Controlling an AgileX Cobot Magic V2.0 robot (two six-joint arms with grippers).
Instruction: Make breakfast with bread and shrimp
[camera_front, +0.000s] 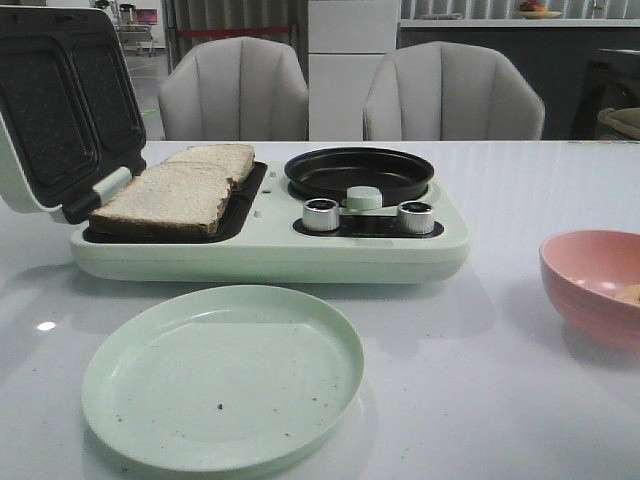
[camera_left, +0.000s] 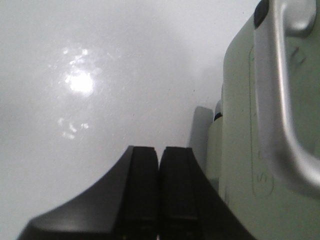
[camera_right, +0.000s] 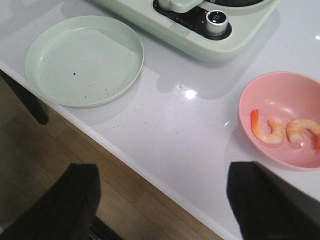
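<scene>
Hovering with both arms off the work. My left gripper (camera_left: 159, 200) has its pads pressed together on nothing, sitting just beside the outer shell and metal handle (camera_left: 285, 95) of the breakfast maker (camera_front: 270, 255). My right gripper (camera_right: 162, 200) is spread wide and empty, hanging over the table edge near the pink bowl (camera_right: 260, 95).

Bread (camera_front: 175, 190): two slices lying overlapped on the open sandwich plate, lid (camera_front: 60, 100) tilted up behind. Shrimp (camera_right: 267, 131): two curled pieces in the pink bowl, touching or nearly so. Round black pan (camera_front: 360, 172) looks empty, and so does the green plate (camera_front: 225, 375), apart from specks.

Risks, my judgement:
- Shrimp are small, curved and probably slick; a pinch could squirt one out, or grab both, since they lie so close together.
- Bowl wall is curved, so my fingers may strike the rim and shove or tip the bowl, which sits close to the table edge.
- Left arm is very near the lid shell; a careless swing could knock the lid down onto the bread.
- Knobs (camera_front: 322, 214) sit between bowl and pan, so a low carry could bump them.

Surface: glossy white table (camera_front: 480, 380), glare spots, likely slippery. Room: two grey chairs (camera_front: 235, 90) behind, wood floor below the edge.
</scene>
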